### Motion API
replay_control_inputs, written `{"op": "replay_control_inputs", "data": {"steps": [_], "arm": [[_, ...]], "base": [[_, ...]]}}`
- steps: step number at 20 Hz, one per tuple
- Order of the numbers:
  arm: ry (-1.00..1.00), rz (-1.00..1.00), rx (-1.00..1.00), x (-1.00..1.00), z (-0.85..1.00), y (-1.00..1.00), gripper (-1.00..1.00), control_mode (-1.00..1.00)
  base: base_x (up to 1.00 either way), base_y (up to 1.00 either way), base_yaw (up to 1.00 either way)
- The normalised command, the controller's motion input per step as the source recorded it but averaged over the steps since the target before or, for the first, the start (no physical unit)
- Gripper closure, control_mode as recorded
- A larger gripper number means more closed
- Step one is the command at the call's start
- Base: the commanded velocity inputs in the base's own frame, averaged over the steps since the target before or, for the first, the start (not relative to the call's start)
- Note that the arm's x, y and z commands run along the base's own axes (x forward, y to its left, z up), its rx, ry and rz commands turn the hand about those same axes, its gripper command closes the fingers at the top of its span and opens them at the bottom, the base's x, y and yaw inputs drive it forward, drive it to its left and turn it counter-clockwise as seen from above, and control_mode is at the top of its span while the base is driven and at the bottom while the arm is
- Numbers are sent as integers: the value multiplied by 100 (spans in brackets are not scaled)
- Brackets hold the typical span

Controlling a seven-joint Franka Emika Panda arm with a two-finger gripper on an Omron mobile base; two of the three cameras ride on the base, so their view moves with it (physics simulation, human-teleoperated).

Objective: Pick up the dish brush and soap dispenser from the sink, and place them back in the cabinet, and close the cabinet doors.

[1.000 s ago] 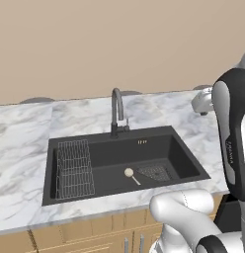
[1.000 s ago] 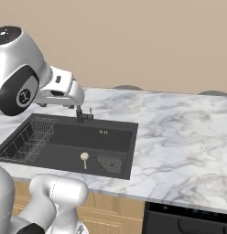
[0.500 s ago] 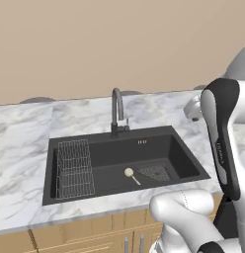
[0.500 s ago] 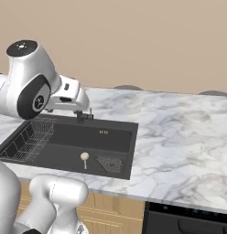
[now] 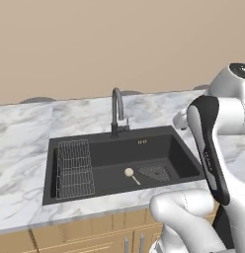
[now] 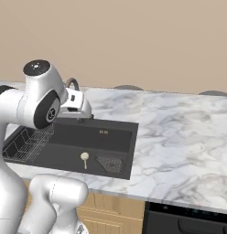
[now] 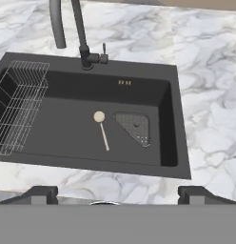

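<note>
Lying flat on the sink [image 7: 172, 138] floor just beside the drain strainer [image 7: 134, 127], the dish brush [image 7: 102, 128] looks light and stiff. Its thin handle suits the pinch best; the gripper [image 7: 117, 194] hangs above with jaws spread wide, empty.

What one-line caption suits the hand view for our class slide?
Open claw above a black sink, where a dish brush lies beside the corner drain strainer and a wire rack.

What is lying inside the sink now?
Inside the sink: the dish brush flat on the floor, a wire rack, a corner strainer. No soap dispenser is visible.
</note>
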Motion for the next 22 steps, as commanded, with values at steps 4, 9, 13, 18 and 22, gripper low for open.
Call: {"op": "replay_control_inputs", "data": {"steps": [4, 9, 13, 18, 22], "arm": [[0, 6, 0, 13, -41, 8, -100, -100], [0, 5, 0, 7, -36, 11, -100, -100], [0, 3, 0, 18, -33, 14, -100, -100], [0, 2, 0, 23, -27, 15, -100, -100], [0, 2, 0, 24, -28, 11, -100, -100]], "base": [[0, 0, 0], [0, 0, 0], [0, 0, 0], [0, 0, 0], [0, 0, 0]]}}
